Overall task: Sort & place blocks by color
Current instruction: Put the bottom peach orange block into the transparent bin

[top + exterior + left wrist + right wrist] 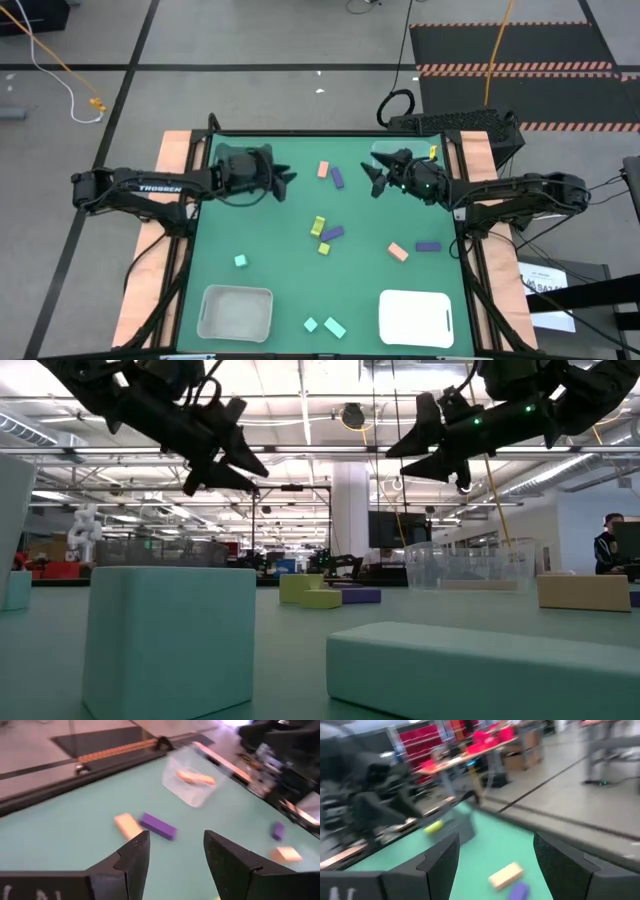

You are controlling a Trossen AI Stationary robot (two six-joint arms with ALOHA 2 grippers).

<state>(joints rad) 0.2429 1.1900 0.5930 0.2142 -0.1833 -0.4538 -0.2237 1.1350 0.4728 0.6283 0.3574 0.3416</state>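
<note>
Both arms hover above the far half of the green table, and their grippers face each other. My left gripper [287,180] [175,855] is open with nothing between its fingers. My right gripper [371,181] [495,865] is open and bare too. Between and below them lie a salmon block [323,170] [127,825] and a purple bar [338,178] [157,826], flat on the table. Mid-table lie yellow-green blocks [318,226], a purple bar [331,233], a salmon block [398,252] and a purple block [428,246]. Mint blocks [240,261] [335,327] lie near the front.
A clear bin [192,782] stands at the far right under my right arm, with a salmon block [196,778] in it. A grey bin [236,312] stands at the near left and a white board lies [416,318] at the near right.
</note>
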